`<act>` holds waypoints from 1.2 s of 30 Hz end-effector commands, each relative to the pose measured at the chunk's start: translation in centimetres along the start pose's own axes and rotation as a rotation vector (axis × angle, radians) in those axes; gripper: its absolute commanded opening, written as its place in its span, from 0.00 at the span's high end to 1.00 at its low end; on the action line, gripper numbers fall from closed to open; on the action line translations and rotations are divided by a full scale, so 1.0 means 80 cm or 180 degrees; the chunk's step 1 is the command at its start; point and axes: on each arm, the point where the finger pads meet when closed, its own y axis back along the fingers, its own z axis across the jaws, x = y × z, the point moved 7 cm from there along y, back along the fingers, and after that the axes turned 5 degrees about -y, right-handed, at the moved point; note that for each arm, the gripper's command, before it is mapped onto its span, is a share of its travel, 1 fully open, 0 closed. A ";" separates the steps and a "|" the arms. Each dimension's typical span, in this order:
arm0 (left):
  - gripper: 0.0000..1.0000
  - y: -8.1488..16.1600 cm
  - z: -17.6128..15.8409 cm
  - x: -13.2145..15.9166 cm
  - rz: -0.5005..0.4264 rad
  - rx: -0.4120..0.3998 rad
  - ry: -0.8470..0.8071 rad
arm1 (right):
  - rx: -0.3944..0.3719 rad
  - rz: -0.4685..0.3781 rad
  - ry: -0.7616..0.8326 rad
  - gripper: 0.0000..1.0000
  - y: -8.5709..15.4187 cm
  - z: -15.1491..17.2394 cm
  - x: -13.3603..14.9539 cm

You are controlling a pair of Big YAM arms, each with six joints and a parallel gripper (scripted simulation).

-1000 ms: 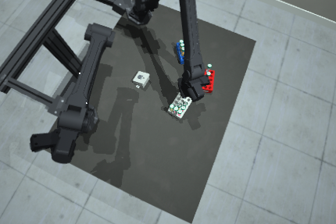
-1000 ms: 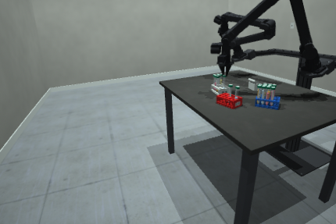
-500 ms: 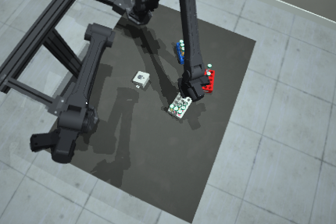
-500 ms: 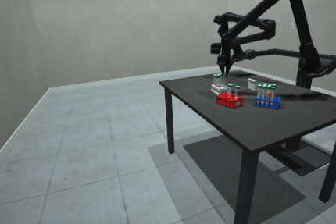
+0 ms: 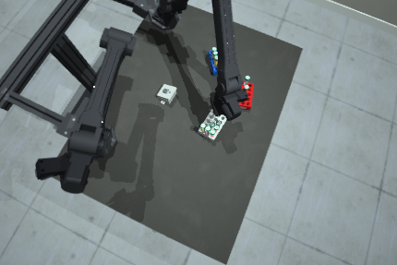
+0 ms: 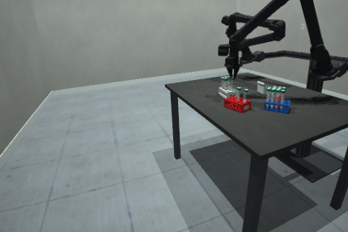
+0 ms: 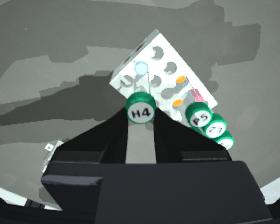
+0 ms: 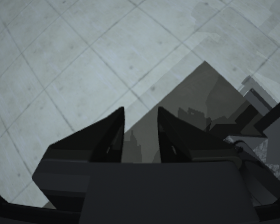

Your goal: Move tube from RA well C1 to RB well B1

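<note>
Gripping H4 tube (image 7: 140,108), L jaws prob. above wht rack (image 5: 206,130) (image 6: 227,93) (image 7: 162,65).

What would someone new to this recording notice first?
The tall left arm reaching over the table, its gripper shut on the green-capped H4 tube above the white rack. Next, the bright red rack, beside the blue one in the exterior view.

The green-capped clear tube marked H4 (image 7: 140,107) is pinched in the left gripper (image 5: 229,106) (image 6: 232,76) (image 7: 140,113), its body reaching over the white, many-welled rack (image 5: 201,131) (image 6: 227,94) (image 7: 159,44). The blue openwork rack (image 5: 211,64) (image 6: 277,107) stands level, holding green-capped tubes.
</note>
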 end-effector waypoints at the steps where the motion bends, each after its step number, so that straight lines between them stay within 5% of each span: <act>1: 1.00 -0.006 -0.013 -0.013 0.0003 0.0007 0.0026 | -0.0095 -0.0042 -0.0028 0.70 0.014 0.009 -0.008; 36: 1.00 -0.021 -0.003 -0.007 0.0012 -0.0020 0.0009 | -0.0095 -0.0042 -0.0028 0.70 0.014 0.009 -0.008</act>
